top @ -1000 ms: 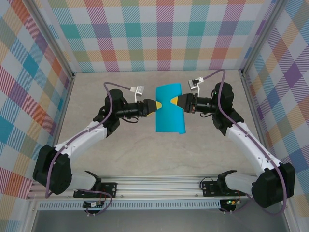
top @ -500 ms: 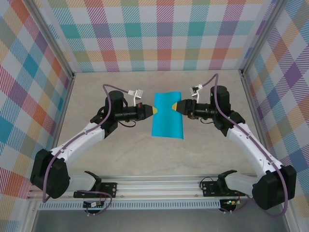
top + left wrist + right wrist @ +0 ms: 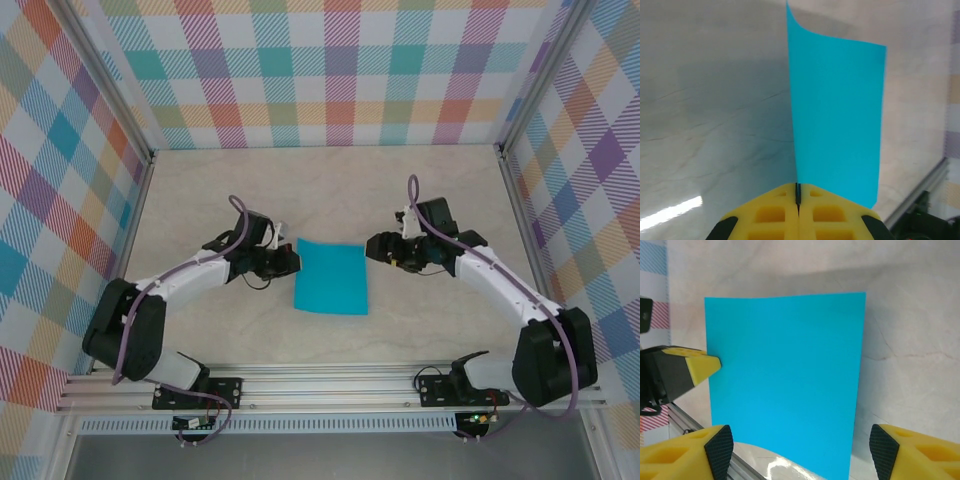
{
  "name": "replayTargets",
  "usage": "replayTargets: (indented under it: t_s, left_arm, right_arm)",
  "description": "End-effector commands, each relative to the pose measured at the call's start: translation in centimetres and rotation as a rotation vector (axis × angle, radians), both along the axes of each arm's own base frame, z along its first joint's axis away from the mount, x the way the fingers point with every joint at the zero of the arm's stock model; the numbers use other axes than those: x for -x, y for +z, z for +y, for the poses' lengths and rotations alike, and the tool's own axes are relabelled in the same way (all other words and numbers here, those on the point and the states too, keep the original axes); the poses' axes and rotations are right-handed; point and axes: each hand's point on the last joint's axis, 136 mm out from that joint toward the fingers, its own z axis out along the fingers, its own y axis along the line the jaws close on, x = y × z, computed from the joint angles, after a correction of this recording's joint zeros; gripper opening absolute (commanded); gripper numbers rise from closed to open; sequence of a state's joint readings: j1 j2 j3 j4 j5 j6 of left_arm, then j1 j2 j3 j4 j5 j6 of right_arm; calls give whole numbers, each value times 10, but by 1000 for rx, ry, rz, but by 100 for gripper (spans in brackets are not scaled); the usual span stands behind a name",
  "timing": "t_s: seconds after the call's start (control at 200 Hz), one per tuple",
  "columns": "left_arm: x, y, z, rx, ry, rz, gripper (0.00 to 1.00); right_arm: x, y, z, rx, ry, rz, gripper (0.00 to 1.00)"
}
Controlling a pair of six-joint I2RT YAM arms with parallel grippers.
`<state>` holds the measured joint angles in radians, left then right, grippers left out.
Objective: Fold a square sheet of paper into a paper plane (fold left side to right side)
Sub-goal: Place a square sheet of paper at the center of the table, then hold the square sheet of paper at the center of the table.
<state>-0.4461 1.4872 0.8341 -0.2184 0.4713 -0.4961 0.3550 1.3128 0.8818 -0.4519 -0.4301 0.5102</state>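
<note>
Sheet (image 3: pixel 331 277) lowered, right gripper (image 3: pixel 372 247) released, left gripper (image 3: pixel 293 262) clamped

A robot lab's test cell, no mistaking it. Out beyond the left gripper (image 3: pixel 293 262) and the right gripper (image 3: pixel 372 247), plaid printed panels (image 3: pixel 330 70) wall in the bench, and more of the same rise to the outer side of each gripper. Bare aluminium posts (image 3: pixel 520 125) frame the corners. Under the grippers lies a pale marble-look tabletop (image 3: pixel 330 190). Back behind them, at the arms' bases, a slotted aluminium rail (image 3: pixel 330 385) carries bolted brackets and small circuit boards (image 3: pixel 195 424), and purple cables (image 3: pixel 413 195) loop along the white arms (image 3: pixel 500 290).
</note>
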Motion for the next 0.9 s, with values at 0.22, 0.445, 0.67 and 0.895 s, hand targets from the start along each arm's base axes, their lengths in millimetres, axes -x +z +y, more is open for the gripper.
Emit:
replayTargets:
  t_s: [0.22,0.445,0.67,0.895]
  left_arm:
    - [-1,-37,23,-188,-59,54,0]
    - [-4,-35,18,-170,-59,71,0]
    - [-3,-32,21,-160,-7,82,0]
    - [2,-30,31,-170,67,77,0]
  right_arm:
    - [-7,-53,32,-78,9,123,45]
    - [-10,-84,50,-82,11,193,31]
    - [-11,-105,59,-58,28,236,27]
    - [-14,-101,64,-73,42,218,27]
